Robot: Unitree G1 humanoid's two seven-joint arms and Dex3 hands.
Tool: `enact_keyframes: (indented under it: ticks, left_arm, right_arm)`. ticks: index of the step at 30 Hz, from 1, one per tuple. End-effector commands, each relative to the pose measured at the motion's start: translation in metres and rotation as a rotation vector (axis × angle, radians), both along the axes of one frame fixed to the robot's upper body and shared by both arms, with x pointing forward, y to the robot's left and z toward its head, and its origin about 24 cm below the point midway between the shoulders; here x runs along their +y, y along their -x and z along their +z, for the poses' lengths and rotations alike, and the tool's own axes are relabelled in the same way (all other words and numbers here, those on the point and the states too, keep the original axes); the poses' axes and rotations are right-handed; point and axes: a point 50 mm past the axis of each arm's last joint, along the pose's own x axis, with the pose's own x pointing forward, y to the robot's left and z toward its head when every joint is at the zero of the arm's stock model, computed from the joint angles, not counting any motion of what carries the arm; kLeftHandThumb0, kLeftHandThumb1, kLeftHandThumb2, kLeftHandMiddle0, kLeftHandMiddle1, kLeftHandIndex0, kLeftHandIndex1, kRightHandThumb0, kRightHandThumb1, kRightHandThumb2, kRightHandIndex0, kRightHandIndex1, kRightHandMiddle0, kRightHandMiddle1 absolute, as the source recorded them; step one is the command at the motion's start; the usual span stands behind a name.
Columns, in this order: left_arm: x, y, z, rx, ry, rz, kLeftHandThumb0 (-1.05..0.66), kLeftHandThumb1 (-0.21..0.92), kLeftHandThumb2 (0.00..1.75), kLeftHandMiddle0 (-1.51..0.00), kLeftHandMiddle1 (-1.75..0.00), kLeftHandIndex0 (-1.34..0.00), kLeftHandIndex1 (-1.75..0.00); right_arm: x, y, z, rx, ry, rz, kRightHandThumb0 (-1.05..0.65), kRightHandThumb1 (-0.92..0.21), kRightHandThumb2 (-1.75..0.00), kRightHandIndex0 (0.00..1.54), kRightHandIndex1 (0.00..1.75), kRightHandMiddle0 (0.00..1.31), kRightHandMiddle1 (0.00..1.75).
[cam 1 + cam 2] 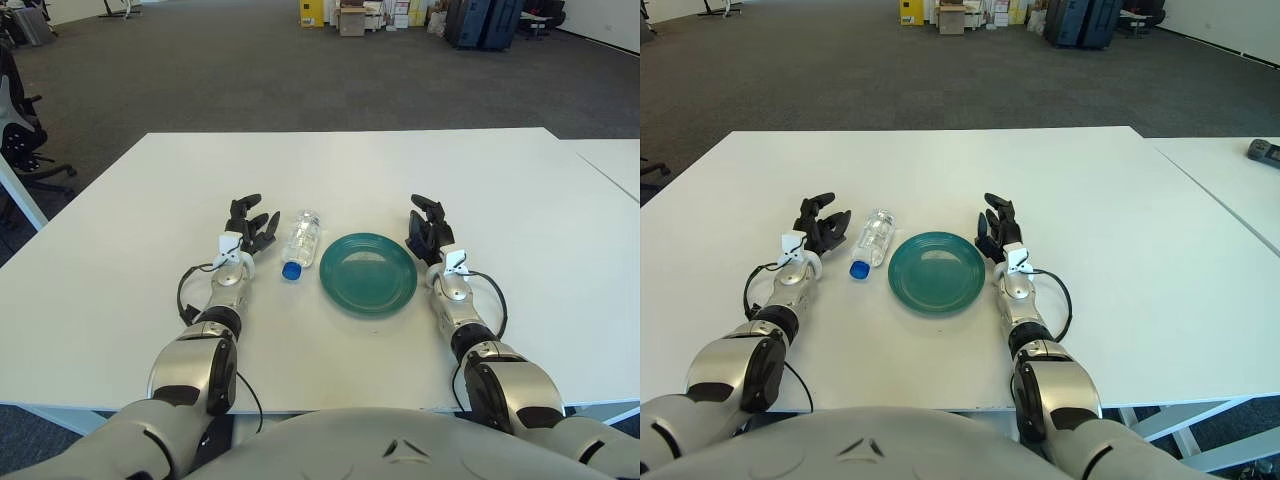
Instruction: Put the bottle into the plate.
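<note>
We find the water bottle (301, 240) lying on its side on the table (120, 250), blue cap toward us, just right of our empty, fingers-spread left hand (249, 226) (the nearer one) and left of the green plate (368, 271).

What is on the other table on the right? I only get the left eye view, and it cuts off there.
Observer: A small dark device lies on that neighbouring table, near its far edge. I cannot tell what it is.
Operator: Can you see under our table on that side?
Observer: Yes. The right eye view shows a white table frame below the near right corner, with grey carpet beneath it.
</note>
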Motion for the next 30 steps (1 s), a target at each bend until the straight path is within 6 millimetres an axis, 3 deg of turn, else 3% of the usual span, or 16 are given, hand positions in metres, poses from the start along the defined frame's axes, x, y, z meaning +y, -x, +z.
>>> enact_keyframes:
  ticks: [1, 4, 8, 15, 30]
  left_arm:
    - [0.006, -0.013, 0.015, -0.041, -0.062, -0.018, -0.71, 0.71, 0.52, -0.34, -0.63, -0.05, -1.14]
    - [0.006, -0.024, 0.033, -0.112, -0.123, -0.048, -0.77, 0.80, 0.40, -0.30, -0.61, -0.02, -1.11]
    - [0.006, -0.026, 0.044, -0.173, -0.210, -0.108, -0.84, 0.88, 0.30, -0.25, -0.57, 0.00, -1.02]
    - [0.005, -0.027, 0.053, -0.211, -0.323, -0.173, -0.94, 0.92, 0.38, -0.20, -0.51, 0.00, -0.91]
    - [-0.010, -0.025, 0.069, -0.284, -0.398, -0.241, -0.99, 0.92, 0.57, -0.20, -0.63, 0.00, -0.96]
  right_arm:
    - [-0.003, 0.031, -0.034, 0.184, -0.016, -0.031, -0.71, -0.92, -0.76, 0.32, 0.01, 0.00, 0.80]
    - [-0.003, 0.031, -0.034, 0.184, -0.017, -0.032, -0.71, -0.92, -0.76, 0.32, 0.01, 0.00, 0.80]
    - [-0.003, 0.032, -0.035, 0.187, -0.017, -0.032, -0.72, -0.92, -0.75, 0.32, 0.01, 0.00, 0.80]
    - [-0.004, 0.033, -0.036, 0.189, -0.016, -0.032, -0.73, -0.92, -0.74, 0.32, 0.01, 0.00, 0.82]
    - [-0.005, 0.035, -0.036, 0.184, -0.019, -0.027, -0.74, -0.92, -0.73, 0.33, 0.01, 0.00, 0.86]
